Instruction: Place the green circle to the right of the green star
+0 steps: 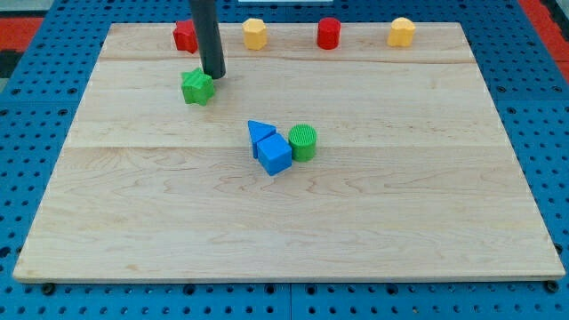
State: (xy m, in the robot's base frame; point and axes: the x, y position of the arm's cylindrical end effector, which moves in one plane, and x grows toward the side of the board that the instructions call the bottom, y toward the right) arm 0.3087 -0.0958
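Observation:
The green star (197, 87) lies in the upper left part of the wooden board (400, 204). The green circle (303, 141) stands near the board's middle, touching the right side of a blue cube (275, 155). My tip (213, 75) is just above and to the right of the green star, very close to its upper right edge. The tip is far up and to the left of the green circle.
A blue triangle (260, 132) sits against the blue cube's upper left. Along the top edge stand a red block (184, 36) partly hidden by the rod, a yellow block (255, 34), a red cylinder (329, 33) and another yellow block (402, 32).

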